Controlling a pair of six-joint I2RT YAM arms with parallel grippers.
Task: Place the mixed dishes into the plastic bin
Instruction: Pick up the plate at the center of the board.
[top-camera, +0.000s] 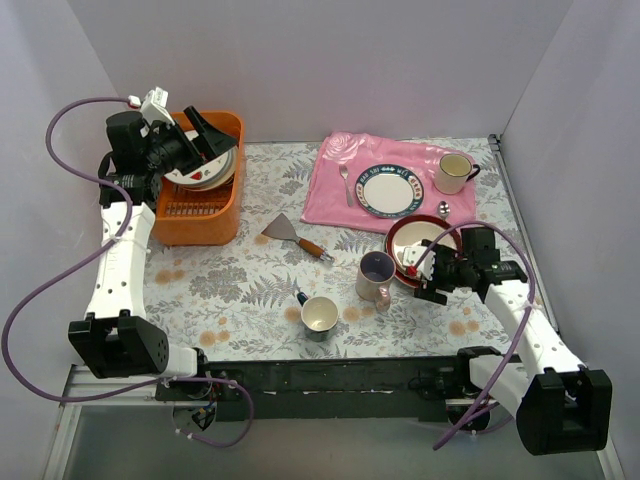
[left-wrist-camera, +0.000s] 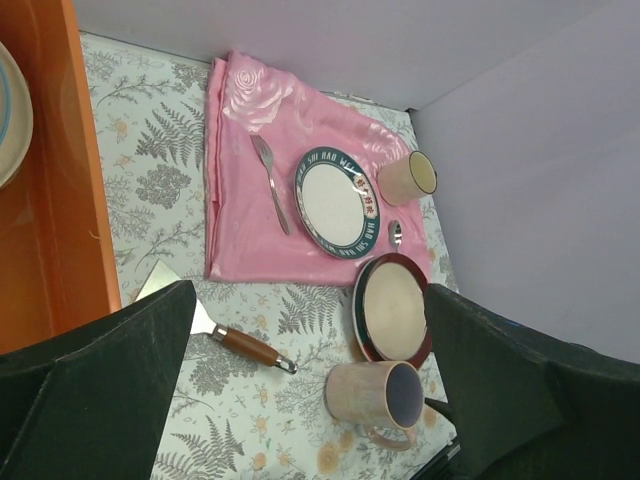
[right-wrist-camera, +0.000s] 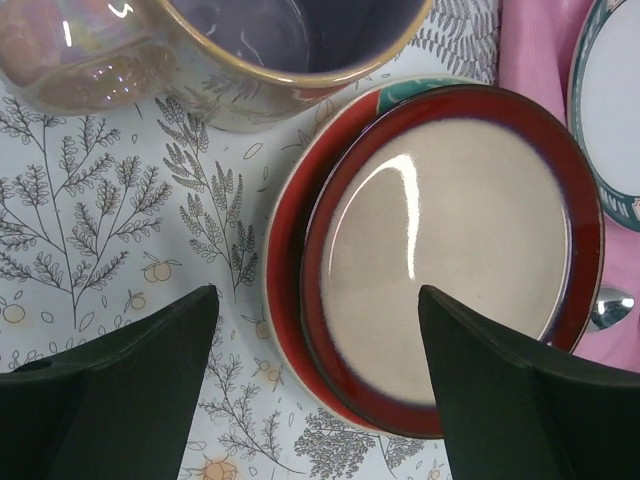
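Observation:
The orange plastic bin (top-camera: 196, 226) stands at the back left; a white plate with red marks (top-camera: 207, 173) leans inside it. My left gripper (top-camera: 205, 143) hangs open and empty above the bin, whose wall (left-wrist-camera: 60, 200) fills the left of the left wrist view. A beige bowl with a dark red rim (right-wrist-camera: 450, 250) rests on the red-rimmed teal plate (right-wrist-camera: 288, 240). My right gripper (right-wrist-camera: 318, 295) is open, its fingers on either side of the stack's near rim. The lilac mug (top-camera: 376, 277) stands just left of the stack (top-camera: 413, 243). A grey-white mug (top-camera: 320, 315) sits nearer the front.
A pink cloth (top-camera: 335, 185) at the back right carries a blue-rimmed white plate (top-camera: 390, 190), a fork (top-camera: 346, 183), a spoon (top-camera: 443, 209) and a cream mug (top-camera: 455, 172). A wooden-handled scraper (top-camera: 296, 237) lies mid-table. Walls close off the left, back and right.

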